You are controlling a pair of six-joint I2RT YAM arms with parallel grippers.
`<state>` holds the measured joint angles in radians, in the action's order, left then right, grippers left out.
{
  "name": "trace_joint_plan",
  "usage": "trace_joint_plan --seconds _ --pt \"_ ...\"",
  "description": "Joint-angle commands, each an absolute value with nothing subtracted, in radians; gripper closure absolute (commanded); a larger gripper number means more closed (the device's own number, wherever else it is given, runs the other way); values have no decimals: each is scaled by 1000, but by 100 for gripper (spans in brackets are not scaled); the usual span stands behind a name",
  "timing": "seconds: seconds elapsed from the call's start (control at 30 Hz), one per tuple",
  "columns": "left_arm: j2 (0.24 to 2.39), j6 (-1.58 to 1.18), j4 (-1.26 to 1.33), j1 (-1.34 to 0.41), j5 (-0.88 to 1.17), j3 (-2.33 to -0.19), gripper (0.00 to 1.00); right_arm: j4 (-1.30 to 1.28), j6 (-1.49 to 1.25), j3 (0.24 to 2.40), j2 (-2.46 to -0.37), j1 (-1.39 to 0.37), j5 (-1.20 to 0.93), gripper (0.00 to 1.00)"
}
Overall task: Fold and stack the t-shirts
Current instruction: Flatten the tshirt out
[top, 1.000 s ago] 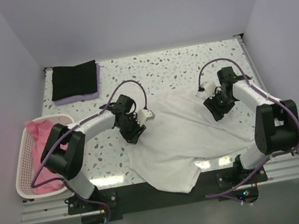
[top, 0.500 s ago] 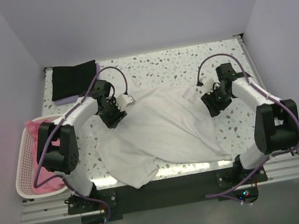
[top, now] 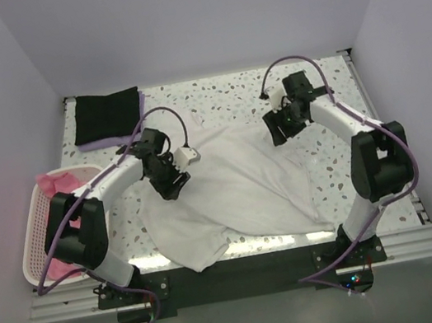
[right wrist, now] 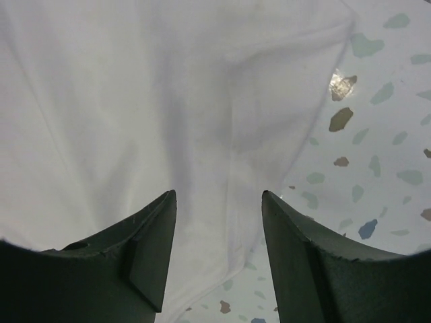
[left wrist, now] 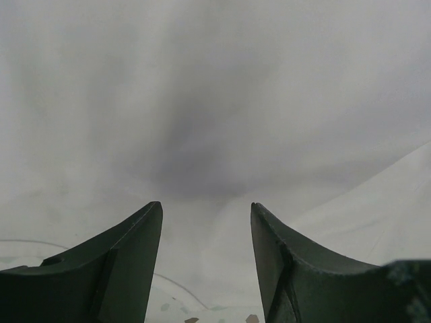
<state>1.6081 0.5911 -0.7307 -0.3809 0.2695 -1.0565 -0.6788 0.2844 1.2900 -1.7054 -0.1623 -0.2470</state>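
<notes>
A white t-shirt [top: 233, 188] lies spread and rumpled across the middle of the table, one sleeve hanging toward the near edge. My left gripper [top: 171, 182] [left wrist: 206, 204] hovers over its left part, open, with only white cloth [left wrist: 215, 101] below and nothing between the fingers. My right gripper [top: 277, 127] [right wrist: 219, 192] is open over the shirt's far right edge [right wrist: 168, 101], next to bare terrazzo. A folded black t-shirt [top: 107, 114] rests on a lavender one [top: 112, 140] at the back left. Pink t-shirts [top: 57, 187] sit in the basket.
A pale pink lattice basket [top: 36, 243] stands off the table's left edge. The speckled table [top: 221, 98] shows bare between the folded pile and the right arm. Purple cables loop above both wrists. Walls close in on three sides.
The white shirt was dragged to the left and then let go. My left gripper opened and drew back a little to the right. My right gripper moved toward the back left.
</notes>
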Motion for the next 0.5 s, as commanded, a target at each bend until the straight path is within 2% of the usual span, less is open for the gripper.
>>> trace_joint_plan --seconds 0.0,0.47 --pt "1606 531 -674 -377 272 -1028 41 -621 209 1383 -1776 -222 -178 43" --pt "1606 515 -621 -371 249 -980 41 -586 112 1575 -2020 -270 -97 50"
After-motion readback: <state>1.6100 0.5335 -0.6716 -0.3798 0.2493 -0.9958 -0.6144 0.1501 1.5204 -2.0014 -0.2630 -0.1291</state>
